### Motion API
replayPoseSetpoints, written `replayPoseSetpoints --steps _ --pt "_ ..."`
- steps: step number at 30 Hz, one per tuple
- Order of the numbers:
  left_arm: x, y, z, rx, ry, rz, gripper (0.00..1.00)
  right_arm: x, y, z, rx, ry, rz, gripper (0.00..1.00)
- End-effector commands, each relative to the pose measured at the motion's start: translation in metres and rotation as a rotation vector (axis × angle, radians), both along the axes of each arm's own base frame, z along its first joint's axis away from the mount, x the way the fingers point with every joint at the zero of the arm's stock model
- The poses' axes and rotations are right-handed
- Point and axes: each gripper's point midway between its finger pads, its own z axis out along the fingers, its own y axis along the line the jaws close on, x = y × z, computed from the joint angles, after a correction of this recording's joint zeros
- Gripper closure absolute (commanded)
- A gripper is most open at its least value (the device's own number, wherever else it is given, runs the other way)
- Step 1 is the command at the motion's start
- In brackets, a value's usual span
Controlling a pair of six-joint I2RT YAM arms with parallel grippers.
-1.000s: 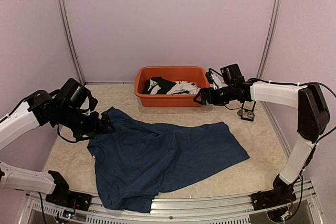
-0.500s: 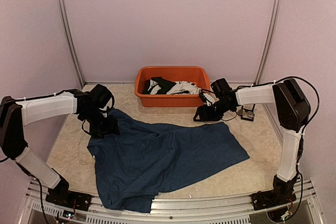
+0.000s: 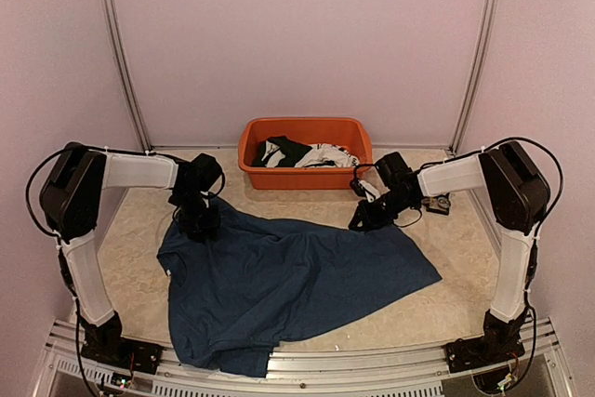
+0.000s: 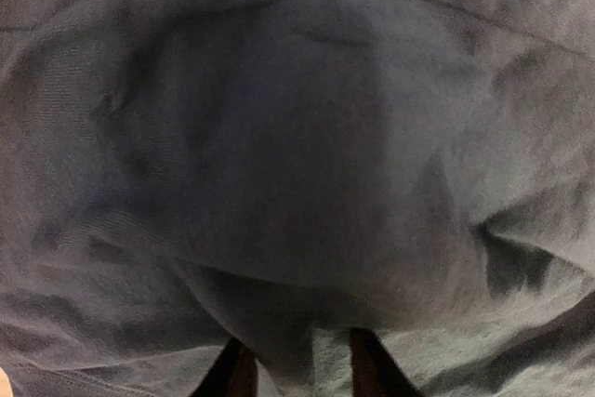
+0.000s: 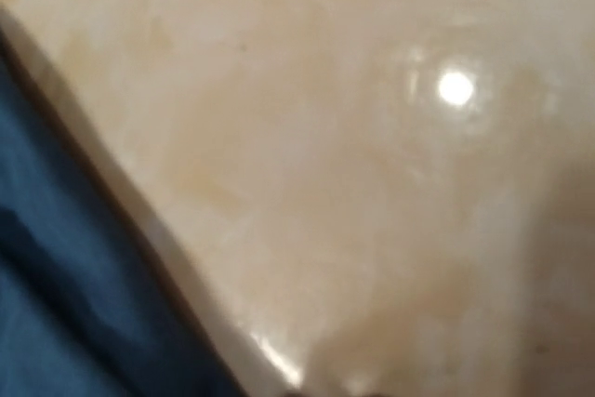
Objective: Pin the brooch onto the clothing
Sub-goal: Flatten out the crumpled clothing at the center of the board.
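A: Where is the clothing (image 3: pixel 297 276) at this moment?

B: It lies spread on the table (image 3: pixel 130 239), in front of the orange tub (image 3: pixel 249 170). The left gripper (image 3: pixel 198 222) sits on its far left corner, and the right gripper (image 3: pixel 365 218) is at its far right edge.

A: Do they hold it?

B: In the left wrist view the fingers (image 4: pixel 234 377) stand a little apart with a fold of cloth between them, but I cannot tell if they really pinch it. The right one is only a little open and still closing. Its camera shows mostly bare table, with the hem only at the side.

A: So what can go wrong?

B: I think the right jaws may meet on nothing, because they seem beside the hem and not over it. Then only one side lifts, and the shirt drags into wrinkles. The left may also take two layers together.

A: Anything else?

B: A small dark object (image 3: pixel 437 201) lies near the right arm. It is too small to identify, but the arm could knock it.
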Motion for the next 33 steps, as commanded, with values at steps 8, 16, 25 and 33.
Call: replayPoseSetpoints --steps 8,16,25,33 --pt "0.067 0.015 -0.020 0.091 -0.010 -0.058 0.89 -0.016 -0.036 0.017 -0.030 -0.077 -0.230 1.00" --pt "0.105 0.011 -0.031 0.158 -0.005 -0.138 0.90 -0.055 -0.069 0.068 -0.011 -0.272 -0.508 1.00" --pt "0.069 -0.004 0.006 0.016 -0.040 -0.037 0.33 -0.053 -0.057 0.058 -0.003 -0.279 -0.512 1.00" --pt "0.003 -0.043 0.038 0.003 -0.133 -0.097 0.26 -0.080 0.022 0.071 -0.072 -0.421 -0.233 1.00"
